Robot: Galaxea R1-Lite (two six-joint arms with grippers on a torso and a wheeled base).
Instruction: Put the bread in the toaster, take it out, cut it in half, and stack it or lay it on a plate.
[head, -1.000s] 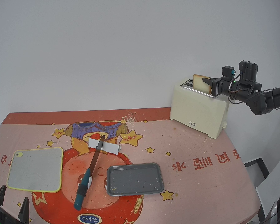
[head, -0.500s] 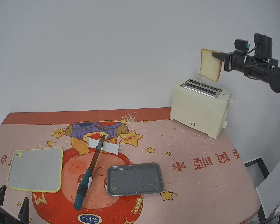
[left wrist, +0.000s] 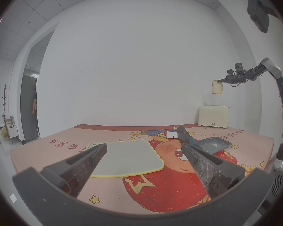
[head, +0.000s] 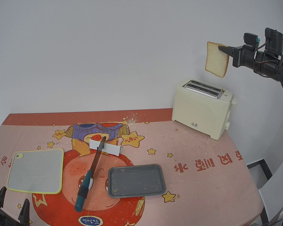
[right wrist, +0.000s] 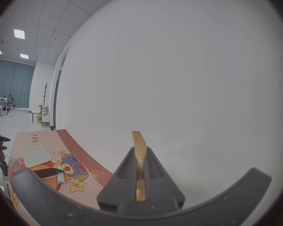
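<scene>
A slice of bread [head: 216, 59] hangs in the air well above the cream toaster [head: 202, 109], pinched at its top edge by my right gripper [head: 223, 49], which is shut on it. In the right wrist view the bread [right wrist: 139, 151] shows edge-on between the fingers. The toaster's slots are bare. My left gripper [left wrist: 144, 156] is open low over the table's near left corner, just in front of the cutting board [left wrist: 125, 156]. A knife [head: 89, 176] with a teal handle lies between the cutting board [head: 36, 170] and the grey plate [head: 136, 180].
A small white folded card [head: 105, 147] props up the knife's blade tip. Crumbs are scattered around the toaster and near the table's back edge. The wall stands close behind the toaster, and the table edge drops off to its right.
My right gripper has lifted the bread out of the toaster slot and raised it well above the toaster, drifting slightly right. The left gripper has stayed put.
</scene>
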